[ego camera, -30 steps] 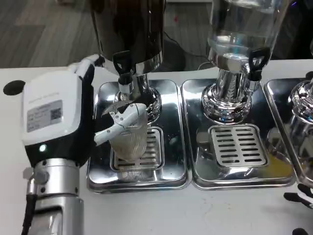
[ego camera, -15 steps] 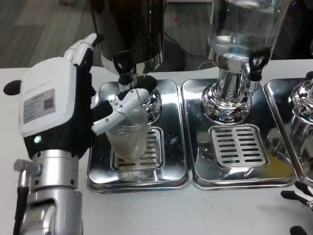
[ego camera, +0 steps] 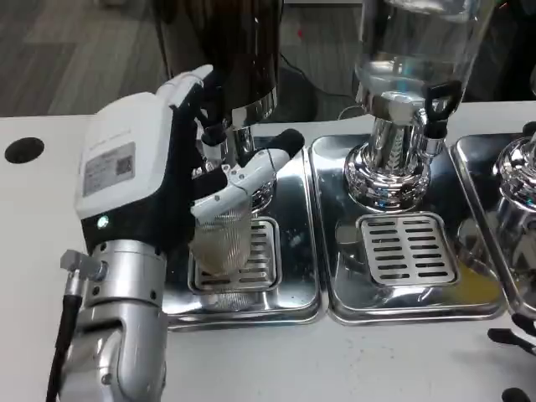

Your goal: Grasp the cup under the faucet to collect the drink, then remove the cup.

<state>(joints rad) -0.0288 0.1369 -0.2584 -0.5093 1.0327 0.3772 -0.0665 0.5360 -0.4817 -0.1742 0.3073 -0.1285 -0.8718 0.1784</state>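
- One cup [ego camera: 224, 243], clear and ribbed, stands on the grate [ego camera: 261, 253] of the left tray [ego camera: 295, 276], below the left faucet [ego camera: 213, 126].
- Three dispensers show: a dark one [ego camera: 226, 50] at left, a clear one [ego camera: 414, 50] in the middle, and the chrome foot of a third [ego camera: 519, 180] at the right edge.
- Three steel trays sit side by side and touching; the middle tray [ego camera: 339, 293] has its own slotted grate [ego camera: 408, 249], and the third tray [ego camera: 477, 167] is cut off by the picture edge.
- Two faucets with black levers are plain; the second [ego camera: 435, 113] hangs from the clear dispenser.
- The left hand [ego camera: 159, 180] is beside the cup on its left, with fingers [ego camera: 243, 180] reaching across the cup's top part; whether they really clasp it or only lie against it, I cannot tell.
- The right hand [ego camera: 515, 339] shows just black fingertips at the lower right corner; its state cannot be told.
- The table [ego camera: 352, 364] is white, with a black round hole [ego camera: 23, 149] near its left edge.
- Behind the table lies grey wood-look floor [ego camera: 75, 50], with dark cables by the dispensers.
- The left forearm [ego camera: 117, 327] covers the left rim of the left tray.
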